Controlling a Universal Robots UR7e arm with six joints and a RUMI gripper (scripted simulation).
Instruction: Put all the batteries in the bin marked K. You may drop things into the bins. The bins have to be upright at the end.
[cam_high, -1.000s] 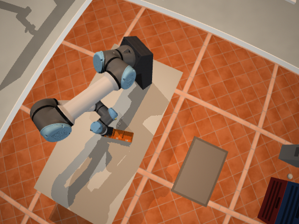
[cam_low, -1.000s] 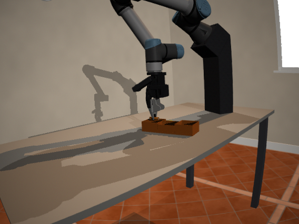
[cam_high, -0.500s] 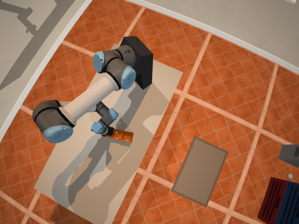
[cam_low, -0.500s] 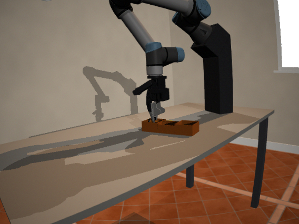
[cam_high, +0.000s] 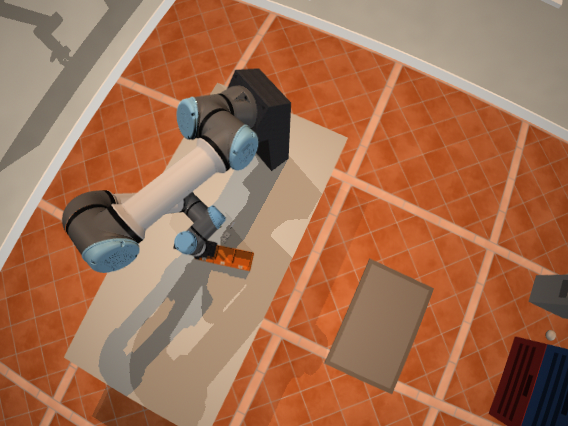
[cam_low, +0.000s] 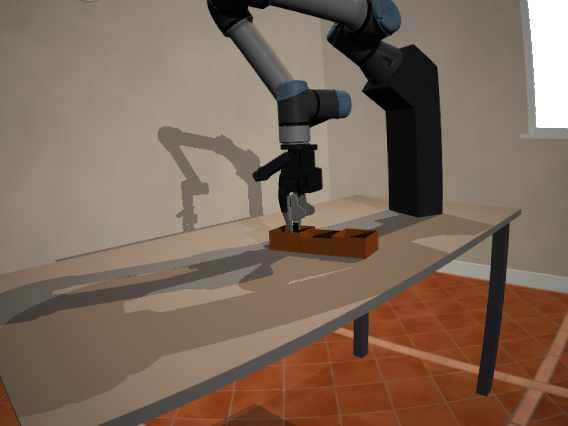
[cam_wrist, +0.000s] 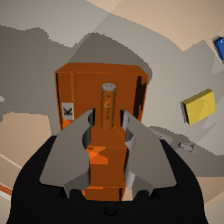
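On the tan tabletop (cam_high: 165, 230) (cam_low: 320, 305), a battery (cam_wrist: 108, 112) shows in the orange bin marked K (cam_wrist: 102, 74), its label (cam_wrist: 67, 111) at the battery's nine o'clock. The gripper (cam_high: 207, 252) (cam_low: 294, 230) (cam_wrist: 107, 110) stands narrowly parted around it, gripping nothing. In the wrist view, a yellow block (cam_wrist: 200, 106) lies at three o'clock.

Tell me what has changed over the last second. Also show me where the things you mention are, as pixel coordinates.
The gripper (cam_low: 295, 231) (cam_wrist: 107, 110) has moved down into the K bin (cam_low: 285, 242) (cam_wrist: 64, 85), its fingers now slightly apart. Whether it let go of the battery (cam_wrist: 108, 106) cannot be told. The bin stayed put, upright.
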